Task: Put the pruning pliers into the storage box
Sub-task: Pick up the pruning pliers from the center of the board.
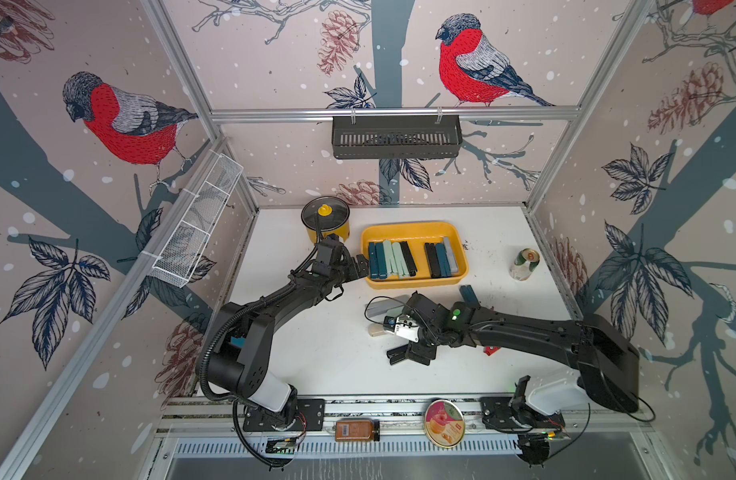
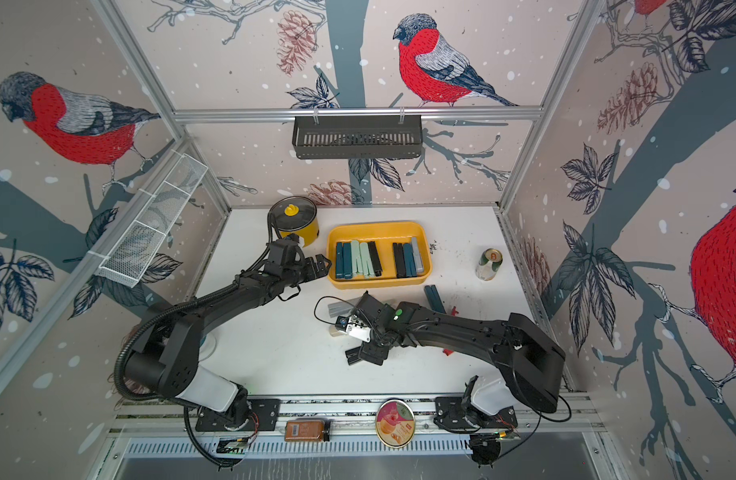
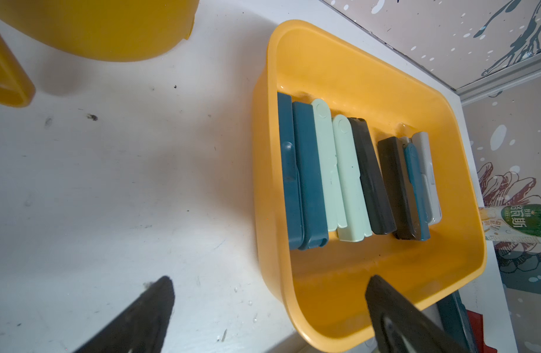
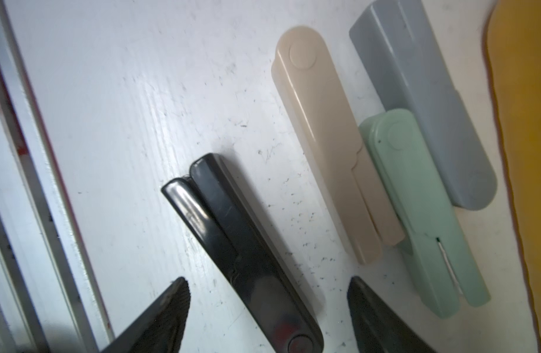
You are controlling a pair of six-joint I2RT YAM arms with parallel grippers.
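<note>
Pruning pliers (image 1: 393,259), slim two-bar plastic tools in teal, mint, grey, beige and black: probably light, stiff and smooth-sided, so apt to skid or pivot if pinched near one end; best taken across both bars at mid-length, jaws square to the long sides. Eight or so already side by side in the storage box (image 1: 416,230), a shallow yellow plastic tray with rounded corners, near the far edge of the bench (image 1: 324,357); the rest loose on the bench in front. Left gripper (image 3: 270,282) spread wide and empty at the box's left end; right gripper (image 4: 267,287) likewise released, jaws straddling a glossy black pair (image 4: 241,238) around mid-bench with a gap either side, nothing held. Grey pair (image 4: 422,91), beige pair (image 4: 324,146) and mint pair (image 4: 416,207) bunched together, touching, between it and the box; best left undisturbed. Teal pair (image 1: 468,294) just off the box's near right corner; small red toothed piece (image 1: 489,351) part-hidden by the right arm.

Bird-patterned wall panels (image 1: 283,166) on three sides, so little room for wide swings; bench white, flat, hard, scuffed and crumb-speckled, likely slick under flat plastic; round yellow lidded pot (image 1: 316,218) at the far left corner; green drinks can (image 1: 524,264) towards the right edge.
</note>
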